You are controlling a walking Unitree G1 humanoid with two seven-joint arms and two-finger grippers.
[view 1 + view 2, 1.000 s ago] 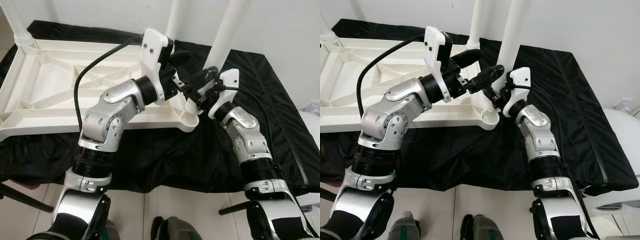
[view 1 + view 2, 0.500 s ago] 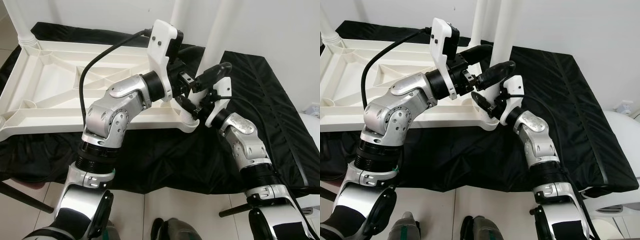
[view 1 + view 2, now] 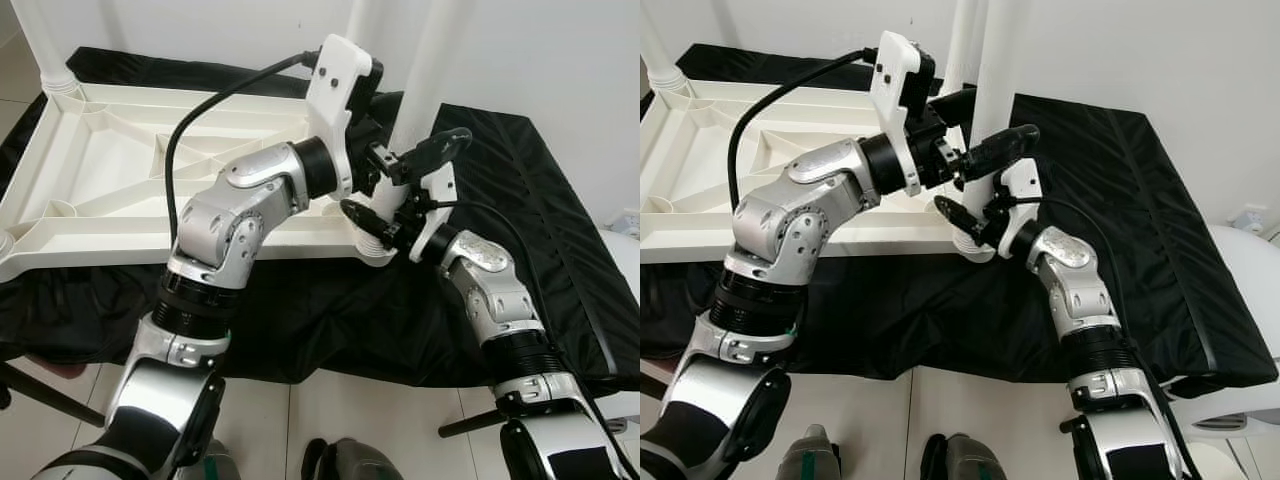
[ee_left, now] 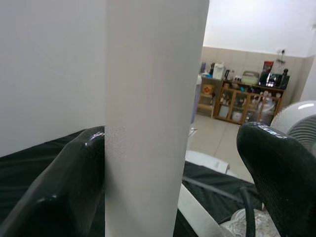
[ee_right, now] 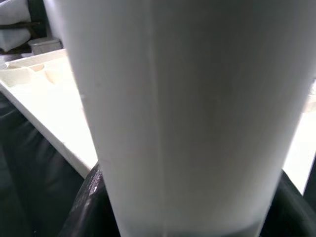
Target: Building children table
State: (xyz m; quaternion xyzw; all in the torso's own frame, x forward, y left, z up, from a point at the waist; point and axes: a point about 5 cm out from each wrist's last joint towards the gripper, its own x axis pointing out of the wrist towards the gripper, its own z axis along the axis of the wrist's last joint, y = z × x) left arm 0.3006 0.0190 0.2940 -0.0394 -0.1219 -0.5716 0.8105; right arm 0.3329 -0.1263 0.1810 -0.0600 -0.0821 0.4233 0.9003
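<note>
White wall behind, tiled floor below; a black cloth (image 3: 520, 230) covers the low surface carrying the work. On it lies the white children table top (image 3: 110, 170), upside down with ribbing up, filling the 9 to 11 o'clock side of the head views. A white leg (image 3: 995, 70) stands upright in the corner socket (image 3: 375, 245) at the near right corner of the top; another leg (image 3: 40, 45) rises at the far left corner, at 11 o'clock, and a third stands at 12 o'clock behind the arms.

Left gripper (image 3: 975, 135) reaches across to the leg from 9 o'clock. Its fingers are apart and straddle the leg: the left wrist view has one finger (image 4: 69, 192) touching the leg (image 4: 153, 113) while the other stands off with a gap. Not clamped. Right gripper (image 3: 400, 190) comes in low from 4 o'clock, fingers spread either side of the leg just above the socket. The right wrist view is very close on the leg (image 5: 182, 113), with dark finger edges at both sides. Contact cannot be confirmed.

Judgement: leg is seated or being seated, but how deep cannot be told.

Risks:
- with neither gripper firmly closed, the leg could tilt or pop out of the socket
- uneven push from the two arms could jam the leg crooked
- sideways force could slide the top on the loose cloth
- the left arm's cable (image 3: 190, 130) could snag
</note>
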